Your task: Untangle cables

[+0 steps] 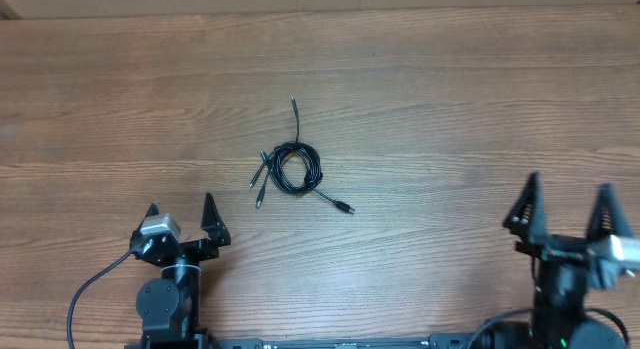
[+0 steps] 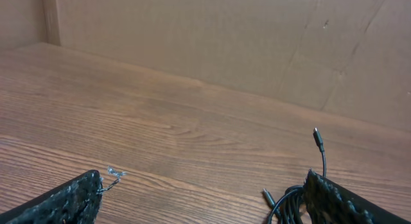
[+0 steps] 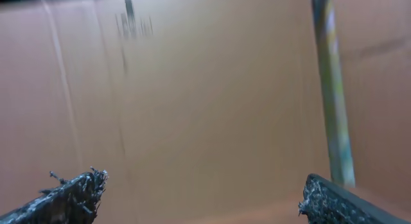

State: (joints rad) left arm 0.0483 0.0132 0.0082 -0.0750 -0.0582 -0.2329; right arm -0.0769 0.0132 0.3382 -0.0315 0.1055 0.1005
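Observation:
The cables (image 1: 293, 169) lie in a small black tangled coil at the middle of the wooden table, with plug ends sticking out up, lower left and lower right. My left gripper (image 1: 180, 211) is open and empty near the front left, well short of the coil. In the left wrist view the cables (image 2: 292, 198) show beside the right fingertip, one plug end rising. My right gripper (image 1: 566, 197) is open and empty at the front right, far from the cables. The right wrist view shows its gripper (image 3: 202, 189) open, with no cable in sight.
The wooden table (image 1: 450, 109) spreads wide around the coil. A brown cardboard wall (image 2: 225, 38) stands along the far edge. A blurred upright pole (image 3: 331, 89) shows in the right wrist view.

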